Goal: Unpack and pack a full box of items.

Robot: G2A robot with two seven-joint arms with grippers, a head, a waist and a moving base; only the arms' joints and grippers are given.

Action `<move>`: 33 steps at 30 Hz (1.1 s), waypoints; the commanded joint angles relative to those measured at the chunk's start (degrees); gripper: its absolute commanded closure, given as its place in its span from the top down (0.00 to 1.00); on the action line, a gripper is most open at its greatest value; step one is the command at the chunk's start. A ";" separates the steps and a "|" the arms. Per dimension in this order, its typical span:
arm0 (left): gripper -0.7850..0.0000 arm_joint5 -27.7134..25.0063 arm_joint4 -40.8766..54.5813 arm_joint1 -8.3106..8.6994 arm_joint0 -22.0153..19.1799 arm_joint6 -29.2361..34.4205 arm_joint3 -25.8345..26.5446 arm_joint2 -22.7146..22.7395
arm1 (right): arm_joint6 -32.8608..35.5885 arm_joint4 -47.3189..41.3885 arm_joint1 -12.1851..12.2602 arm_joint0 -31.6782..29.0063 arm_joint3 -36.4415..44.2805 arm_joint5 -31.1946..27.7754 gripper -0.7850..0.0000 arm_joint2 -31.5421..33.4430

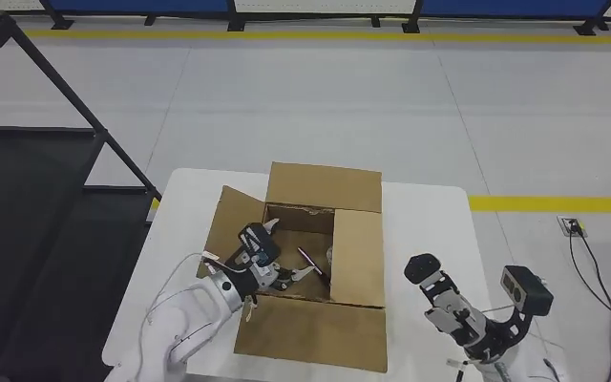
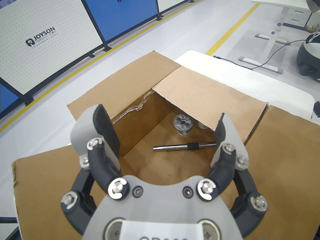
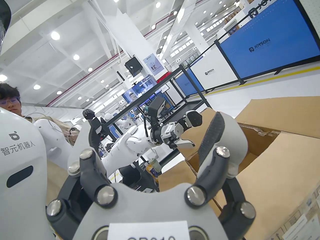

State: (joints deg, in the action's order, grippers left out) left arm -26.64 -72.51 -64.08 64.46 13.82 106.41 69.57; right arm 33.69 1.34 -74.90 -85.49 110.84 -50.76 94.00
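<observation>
An open cardboard box stands mid-table with its right flap folded in over the opening. On its floor lie a slim metal rod and a round metal flanged part. A second small part is half hidden under the inner flap. My left gripper hangs open above the box's left side, holding nothing. My right gripper is open and empty, low beside the box's right side, tilted upward.
The white table has a bare strip to the right of the box. A black metal rack stands off the table's left edge. The box's front flap reaches near the table's front edge.
</observation>
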 commanded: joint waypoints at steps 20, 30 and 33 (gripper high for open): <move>1.00 -2.57 41.14 -4.65 -15.89 20.90 -24.50 -13.82 | -2.62 1.73 1.56 -1.01 0.57 0.02 1.00 2.92; 1.00 -5.67 60.77 -7.53 -23.45 28.78 -37.06 -19.69 | -3.56 1.66 2.34 -1.63 0.56 0.19 1.00 3.51; 1.00 -6.82 64.28 -8.29 -24.95 30.14 -39.41 -21.00 | -4.03 1.96 2.52 -1.60 0.54 0.36 1.00 3.39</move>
State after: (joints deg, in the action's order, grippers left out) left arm -32.98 -9.48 -72.11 40.03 43.57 67.86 49.01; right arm 29.85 3.23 -72.44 -87.10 111.41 -50.44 97.44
